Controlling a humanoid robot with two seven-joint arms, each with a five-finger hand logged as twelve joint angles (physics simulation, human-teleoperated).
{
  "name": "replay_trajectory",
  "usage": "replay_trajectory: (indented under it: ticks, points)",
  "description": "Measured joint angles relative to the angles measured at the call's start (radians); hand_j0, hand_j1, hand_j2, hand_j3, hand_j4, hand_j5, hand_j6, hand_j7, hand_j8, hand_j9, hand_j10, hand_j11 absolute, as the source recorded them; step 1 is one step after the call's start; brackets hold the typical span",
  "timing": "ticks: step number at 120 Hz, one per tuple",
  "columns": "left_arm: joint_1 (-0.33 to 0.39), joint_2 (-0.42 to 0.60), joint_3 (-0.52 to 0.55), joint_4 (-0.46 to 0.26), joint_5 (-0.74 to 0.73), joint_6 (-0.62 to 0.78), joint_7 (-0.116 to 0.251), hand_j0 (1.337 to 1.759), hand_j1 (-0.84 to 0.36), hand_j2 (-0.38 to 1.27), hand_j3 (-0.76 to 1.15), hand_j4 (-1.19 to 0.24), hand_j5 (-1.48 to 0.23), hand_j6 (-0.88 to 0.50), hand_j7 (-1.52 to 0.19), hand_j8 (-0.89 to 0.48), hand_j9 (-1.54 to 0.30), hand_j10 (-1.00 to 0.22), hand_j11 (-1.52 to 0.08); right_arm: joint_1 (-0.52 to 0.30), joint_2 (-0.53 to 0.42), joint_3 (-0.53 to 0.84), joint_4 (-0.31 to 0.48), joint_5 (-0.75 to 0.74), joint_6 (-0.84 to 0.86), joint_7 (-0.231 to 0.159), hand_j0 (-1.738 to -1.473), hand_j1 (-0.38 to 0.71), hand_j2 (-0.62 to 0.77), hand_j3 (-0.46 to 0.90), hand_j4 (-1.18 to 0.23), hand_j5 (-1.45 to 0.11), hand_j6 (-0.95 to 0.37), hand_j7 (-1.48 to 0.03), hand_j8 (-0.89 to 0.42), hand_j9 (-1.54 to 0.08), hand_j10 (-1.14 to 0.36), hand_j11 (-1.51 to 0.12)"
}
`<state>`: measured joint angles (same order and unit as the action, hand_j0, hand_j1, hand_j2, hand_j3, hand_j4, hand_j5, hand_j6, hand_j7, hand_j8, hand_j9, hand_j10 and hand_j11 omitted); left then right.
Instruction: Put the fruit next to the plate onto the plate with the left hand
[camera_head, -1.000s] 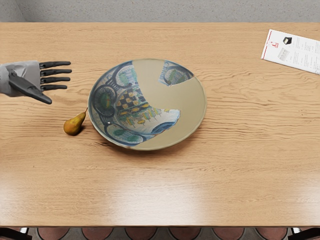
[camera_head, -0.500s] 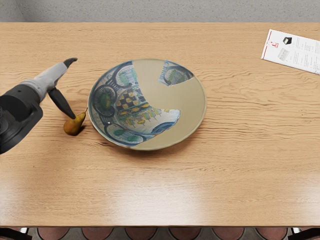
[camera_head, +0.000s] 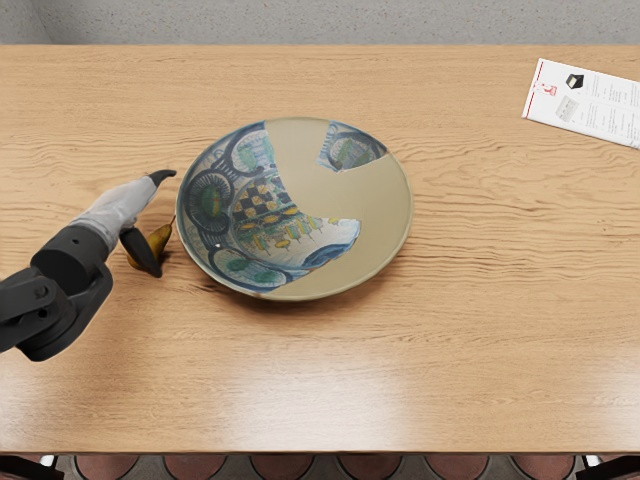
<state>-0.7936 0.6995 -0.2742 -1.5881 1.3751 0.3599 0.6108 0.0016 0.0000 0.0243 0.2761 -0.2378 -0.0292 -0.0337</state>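
- The left hand (camera_head: 122, 212) is covering most of the pear (camera_head: 161, 239), at 9 o'clock of the plate (camera_head: 395, 190).
- The leaflet (camera_head: 585, 100) at 2 o'clock is running off the right edge, its print unreadable.

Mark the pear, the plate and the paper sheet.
pear (camera_head: 160, 240): head view, on its exposed yellow-brown body.
plate (camera_head: 375, 215): head view, on the plain beige inner surface.
paper sheet (camera_head: 585, 100): head view, on the sheet's middle.

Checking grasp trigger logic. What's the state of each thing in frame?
pear: on the table beside the plate's left rim, not lifted, partly hidden by the hand.
plate: flat on the table, no fruit on it.
left hand: down at the pear; grip can't be told.
paper sheet: lying flat, far right corner.
right hand: not in view.
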Motion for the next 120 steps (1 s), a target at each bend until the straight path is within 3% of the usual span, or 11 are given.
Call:
replay_trajectory:
  ticks: [54,120]
  points:
    - [0.025,0.000,0.015,0.002,-0.002,-0.003,0.000,1.658,-0.07,0.07,0.00,-0.36,-0.46,-0.36,-0.46,-0.36,-0.46,-0.35,-0.46,0.000,0.000,0.000,0.000,0.000,0.000,0.000,-1.658,-0.35,0.00,0.00,0.00,0.00,0.00,0.00,0.00,0.00,0.00,0.00]
    - [0.043,0.001,0.015,0.002,-0.018,-0.005,0.000,1.658,-0.30,0.12,0.00,-0.55,-0.71,-0.55,-0.71,-0.54,-0.71,-0.55,-0.71,0.000,0.000,0.000,0.000,0.000,0.000,0.000,-1.658,-0.35,0.00,0.00,0.00,0.00,0.00,0.00,0.00,0.00,0.00,0.00]
